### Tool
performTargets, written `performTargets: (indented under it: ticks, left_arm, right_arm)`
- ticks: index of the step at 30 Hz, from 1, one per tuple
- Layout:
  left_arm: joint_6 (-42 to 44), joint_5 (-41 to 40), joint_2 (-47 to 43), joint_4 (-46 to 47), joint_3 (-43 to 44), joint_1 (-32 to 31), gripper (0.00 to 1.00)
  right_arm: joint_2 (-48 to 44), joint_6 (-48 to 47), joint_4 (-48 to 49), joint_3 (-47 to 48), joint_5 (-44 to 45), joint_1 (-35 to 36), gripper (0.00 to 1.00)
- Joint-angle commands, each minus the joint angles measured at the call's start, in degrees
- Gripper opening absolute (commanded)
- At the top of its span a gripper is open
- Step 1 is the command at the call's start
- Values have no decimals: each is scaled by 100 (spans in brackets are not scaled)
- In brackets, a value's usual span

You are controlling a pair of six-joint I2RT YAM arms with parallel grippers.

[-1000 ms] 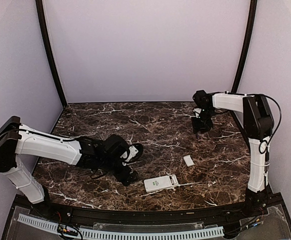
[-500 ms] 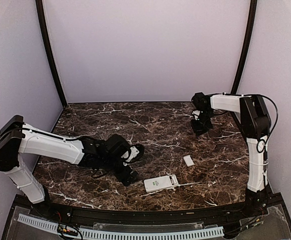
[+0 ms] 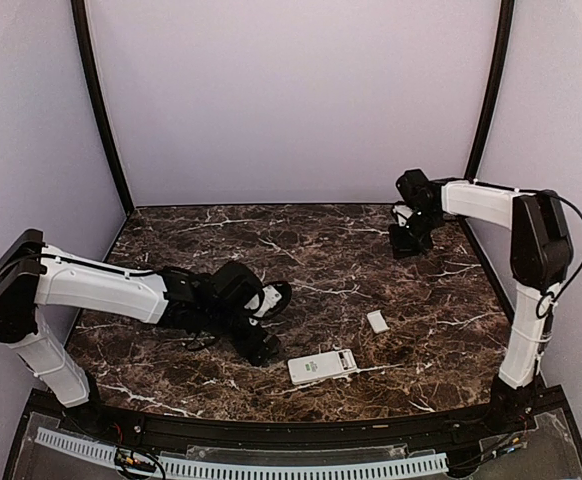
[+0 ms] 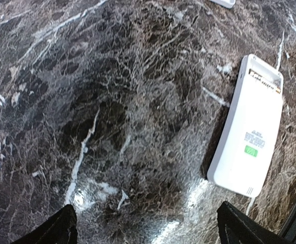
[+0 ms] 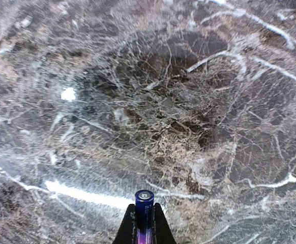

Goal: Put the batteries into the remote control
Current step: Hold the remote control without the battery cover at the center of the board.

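Three views over one marble table (image 3: 321, 250)
The top camera is looking down from high behind the near edge, taking in the whole tabletop. The left wrist camera is hanging close over the remote control (image 4: 247, 134), sharing it with the top view. The right wrist camera is facing down at the marble, close up.

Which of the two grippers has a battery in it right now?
The right gripper: it is shut on a bluish battery that pokes out between its tips. The left gripper is open and empty, near the remote control.
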Motion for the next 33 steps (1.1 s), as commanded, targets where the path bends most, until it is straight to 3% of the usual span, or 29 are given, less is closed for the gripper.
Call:
performTargets:
  ticks: [1,10,23,26,30,33]
  left_arm:
    - [43,41,-270,-99,337,35,95]
    - [27,-291,-381,415,912,27,93]
    - [152,635,-169,3144,1472,-121,83]
    - [291,823,26,3387,1655,-301,82]
    - [377,1033,111,3305,1913,-421,85]
    - [333,1243,-110,3581,1590,-439,85]
  right_arm:
    - [-1011,297,537,-363,-268,200,0]
    - [-2799,1168,1643,-1118,-383,1220,0]
    - [-5034,2313,3916,-3016,-49,2248,0]
    - [-5329,2359,4283,-3299,-38,2440,0]
    - [-5582,2038,4734,-3506,-766,2515,0]
    - [-5983,1146,5462,-3846,-1969,2525,0]
